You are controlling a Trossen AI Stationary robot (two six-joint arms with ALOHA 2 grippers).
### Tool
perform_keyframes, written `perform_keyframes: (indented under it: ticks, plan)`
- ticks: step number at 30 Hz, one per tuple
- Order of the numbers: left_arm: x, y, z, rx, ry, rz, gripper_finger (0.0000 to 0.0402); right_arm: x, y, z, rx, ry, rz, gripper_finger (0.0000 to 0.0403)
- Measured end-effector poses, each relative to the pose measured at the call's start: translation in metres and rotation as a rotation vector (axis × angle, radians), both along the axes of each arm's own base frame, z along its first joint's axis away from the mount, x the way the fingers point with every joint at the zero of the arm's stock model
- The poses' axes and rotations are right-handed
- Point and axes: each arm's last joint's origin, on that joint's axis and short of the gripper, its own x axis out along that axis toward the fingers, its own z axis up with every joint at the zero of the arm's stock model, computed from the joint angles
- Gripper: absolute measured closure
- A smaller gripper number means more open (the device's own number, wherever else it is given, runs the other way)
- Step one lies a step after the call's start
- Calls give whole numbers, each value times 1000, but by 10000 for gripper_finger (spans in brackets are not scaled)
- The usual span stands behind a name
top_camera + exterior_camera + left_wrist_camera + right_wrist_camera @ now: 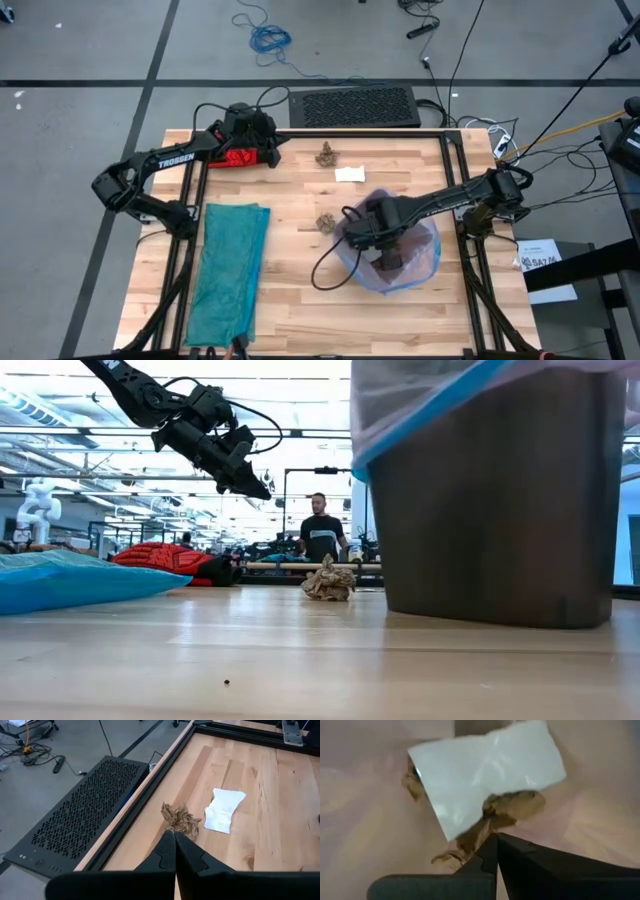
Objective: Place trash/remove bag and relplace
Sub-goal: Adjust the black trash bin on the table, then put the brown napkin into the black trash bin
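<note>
Pink liner bag lines the bin; I see my right claw clenched over trash inside. Left claw clenched near a brown wad; teal bag on bench.

A teal-green plastic bag lay flat along the left side of the wooden surface. A red glove sat near the far left corner. Beyond the far edge, a black perforated case rested on the grey floor, with a blue cable coiled farther off. In the room behind, a person in a dark shirt stood facing the surface.
</note>
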Motion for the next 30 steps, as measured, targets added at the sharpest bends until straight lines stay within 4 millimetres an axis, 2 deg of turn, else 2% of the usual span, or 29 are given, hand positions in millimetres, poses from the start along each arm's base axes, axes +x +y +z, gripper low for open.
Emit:
perform_keyframes:
  ticks: [6,10,14,20,25,30]
  plan:
    - [1,0,0,2,-2,-3,402,-6,-3,2,-25,46,-16,403]
    - [2,1,4,30,-29,-2,402,-9,-4,15,3,-39,-27,403]
    - [4,3,4,54,-53,-3,402,-13,-4,41,37,-165,-57,403]
    - [12,10,-7,40,-42,-10,402,-18,-5,89,91,-354,-96,403]
    - [34,20,-16,-7,-29,-93,402,-22,-8,121,82,-504,-160,390]
    - [60,25,-29,23,59,-191,385,-25,-9,138,80,-578,-189,341]
